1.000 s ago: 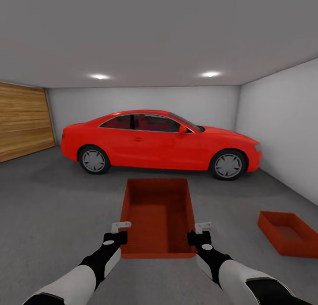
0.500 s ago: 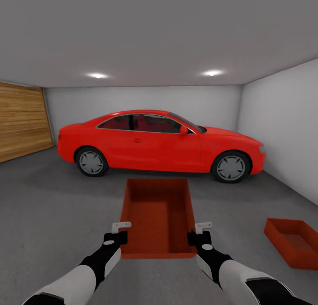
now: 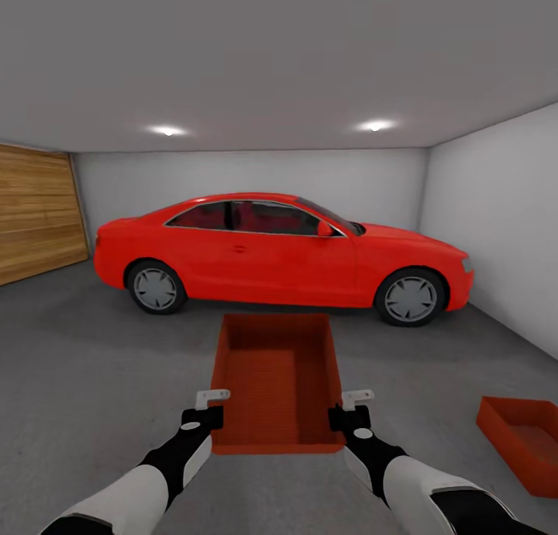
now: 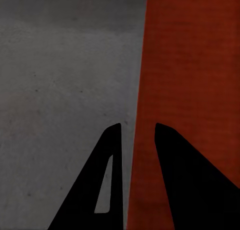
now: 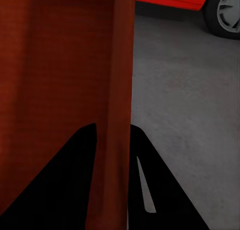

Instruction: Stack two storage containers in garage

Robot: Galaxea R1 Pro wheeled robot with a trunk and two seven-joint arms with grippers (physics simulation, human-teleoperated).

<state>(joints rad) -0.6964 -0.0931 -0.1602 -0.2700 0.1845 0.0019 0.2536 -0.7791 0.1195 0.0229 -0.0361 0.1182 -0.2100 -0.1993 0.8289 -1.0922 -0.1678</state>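
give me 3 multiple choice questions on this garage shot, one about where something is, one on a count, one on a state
1. Where does the second container sit?
A. on the car's roof
B. on the concrete floor at the robot's right
C. inside the held container

2. How many orange-red containers are in the head view?
A. one
B. two
C. four

3. How is the held container gripped?
A. by the left gripper alone
B. by neither gripper
C. by both, one on each side wall

Key:
1 B: it rests on the floor, low at the right edge of the head view.
2 B: one is between the arms, one is on the floor.
3 C: the left gripper and right gripper each straddle a side wall, as both wrist views show.
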